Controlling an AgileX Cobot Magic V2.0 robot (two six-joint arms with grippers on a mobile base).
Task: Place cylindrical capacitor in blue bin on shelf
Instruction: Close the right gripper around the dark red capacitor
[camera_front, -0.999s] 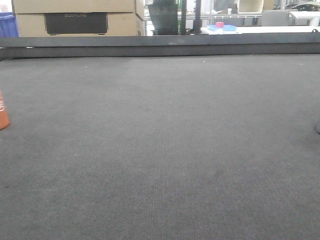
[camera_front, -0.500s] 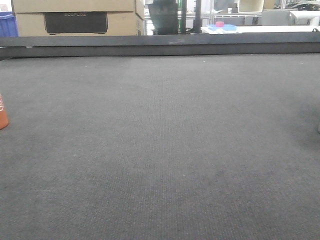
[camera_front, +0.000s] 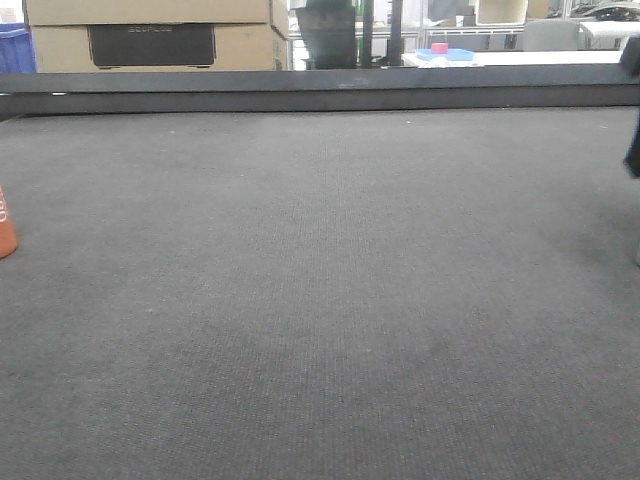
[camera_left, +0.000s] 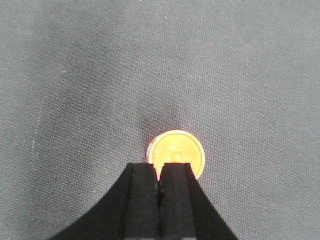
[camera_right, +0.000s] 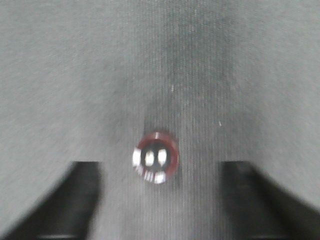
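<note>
Right wrist view, blurred: the right gripper (camera_right: 160, 170) is spread wide, with one dark finger (camera_right: 82, 192) at lower left and the other at lower right. The cylindrical capacitor (camera_right: 156, 158) stands upright on the grey mat (camera_right: 75, 75) between them, just below frame centre. It is seen end-on: dark red rim, black top with white marks. Neither finger touches it.

Left wrist view: the left gripper (camera_left: 160, 170) is at bottom centre, its black pads pressed together with nothing between them. An orange cylinder (camera_left: 177, 150) stands upright on the mat just beyond the tips, partly hidden by them; whether they touch cannot be told.

Front view: the mat fills most of the frame, with a dark rail (camera_front: 320, 90) along its far edge. The orange cylinder is cut off at the left edge. The blue bin (camera_front: 15, 50) is in the upper left corner beyond the rail, beside cardboard boxes (camera_front: 150, 40), well apart from the capacitor.
</note>
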